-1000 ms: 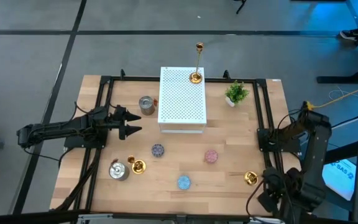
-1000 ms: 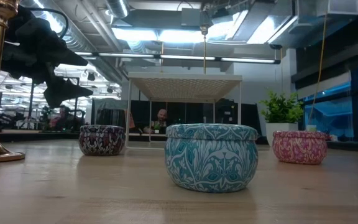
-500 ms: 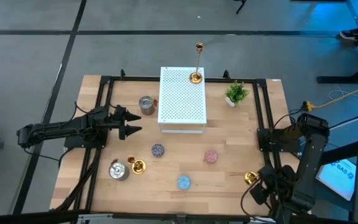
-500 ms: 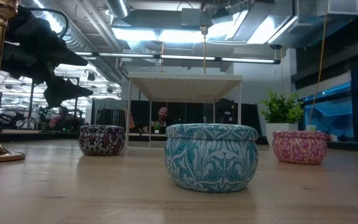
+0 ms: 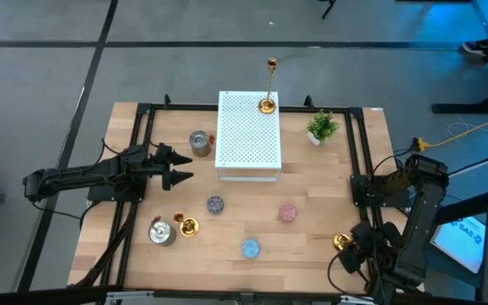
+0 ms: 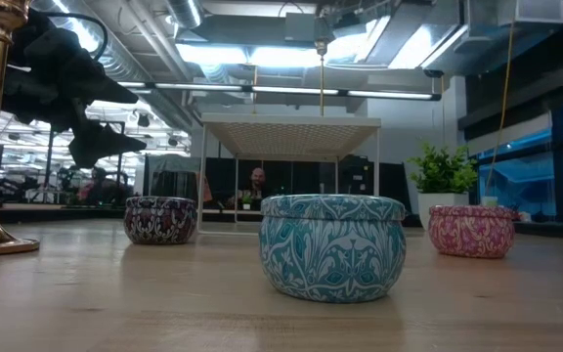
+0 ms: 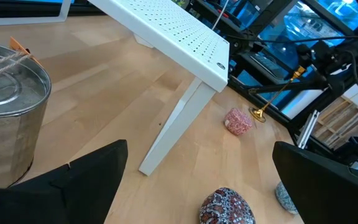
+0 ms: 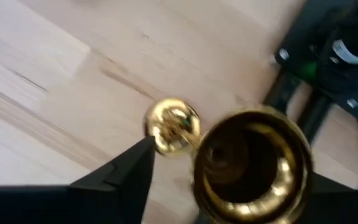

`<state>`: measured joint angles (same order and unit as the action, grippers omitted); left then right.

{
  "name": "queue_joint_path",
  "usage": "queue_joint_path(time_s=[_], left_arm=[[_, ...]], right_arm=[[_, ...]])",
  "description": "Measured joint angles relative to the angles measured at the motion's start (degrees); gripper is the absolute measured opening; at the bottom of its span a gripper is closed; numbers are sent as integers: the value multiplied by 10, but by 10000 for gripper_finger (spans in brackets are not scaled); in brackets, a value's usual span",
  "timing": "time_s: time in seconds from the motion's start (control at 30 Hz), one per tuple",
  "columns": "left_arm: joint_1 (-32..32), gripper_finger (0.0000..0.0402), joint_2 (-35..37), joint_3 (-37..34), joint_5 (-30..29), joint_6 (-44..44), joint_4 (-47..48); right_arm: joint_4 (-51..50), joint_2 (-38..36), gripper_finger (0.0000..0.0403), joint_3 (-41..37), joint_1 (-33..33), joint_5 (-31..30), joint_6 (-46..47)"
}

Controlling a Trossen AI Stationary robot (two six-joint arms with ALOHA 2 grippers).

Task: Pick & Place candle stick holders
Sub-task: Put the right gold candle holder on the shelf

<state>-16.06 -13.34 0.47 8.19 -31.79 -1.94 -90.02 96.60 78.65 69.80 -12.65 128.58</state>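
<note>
A tall thin gold candle stick holder (image 5: pixel 341 243) stands on its round base (image 8: pixel 173 126) near the table's near right corner. My right gripper (image 5: pixel 352 252) points down over it. Its fingers stand open on either side of the cup top (image 8: pixel 250 165). A second tall gold holder (image 5: pixel 267 103) stands on the white perforated box (image 5: pixel 248 135). A third gold holder (image 5: pixel 187 225) stands beside a silvery cup (image 5: pixel 161 231) at the near left. My left gripper (image 5: pixel 185 166) waits open at the table's left, level, with nothing in it. My right gripper comes at the holder's cup top (image 8: pixel 291 149) from above, slanting down, one finger on each side of it. One finger (image 8: pixel 340 193) shows right beside the rim, the other (image 8: pixel 126 174) a little off it. I cannot tell whether either touches.
Another silvery cup (image 5: pixel 199 142) stands left of the box. Three small patterned tins, dark (image 5: pixel 215 204), pink (image 5: pixel 288 212) and blue (image 5: pixel 251 248), sit on the near half of the table. A small green plant (image 5: pixel 321 127) is at the far right. Black frame rails (image 5: pixel 358 169) run along both sides.
My right gripper has sunk and tipped further downward, closing in from the table's right edge on the gold holder at the near right. The holder has stayed where it stood.
</note>
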Motion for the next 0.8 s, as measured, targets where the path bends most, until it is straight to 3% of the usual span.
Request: queue_joint_path(time_s=[0.17, 0.4, 0.8], left_arm=[[0, 400, 0, 0, 0, 0, 0], [0, 400, 0, 0, 0, 0, 0], [0, 400, 0, 0, 0, 0, 0]], right_arm=[[0, 0, 167, 0, 0, -9, 2], [0, 0, 135, 0, 0, 3, 11], [0, 0, 34, 0, -1, 6, -5]])
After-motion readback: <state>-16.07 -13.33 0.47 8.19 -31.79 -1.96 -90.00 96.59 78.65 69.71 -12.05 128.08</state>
